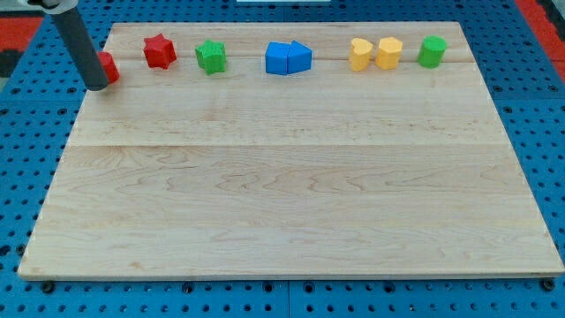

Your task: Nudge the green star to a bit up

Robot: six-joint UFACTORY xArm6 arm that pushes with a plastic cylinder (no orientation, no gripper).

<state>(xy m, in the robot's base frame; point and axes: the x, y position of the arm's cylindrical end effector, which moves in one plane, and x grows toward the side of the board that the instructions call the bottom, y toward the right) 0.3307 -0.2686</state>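
The green star (211,56) sits near the view's top edge of the wooden board (291,177), left of centre. My tip (97,86) is at the view's top left, well to the left of the green star and touching or just in front of a red block (109,67) that it partly hides. A red star (160,51) lies between that block and the green star.
Along the view's top edge, rightwards from the green star: two blue blocks (288,58) touching each other, two yellow blocks (374,53) side by side, and a green cylinder (432,51). Blue pegboard (26,177) surrounds the board.
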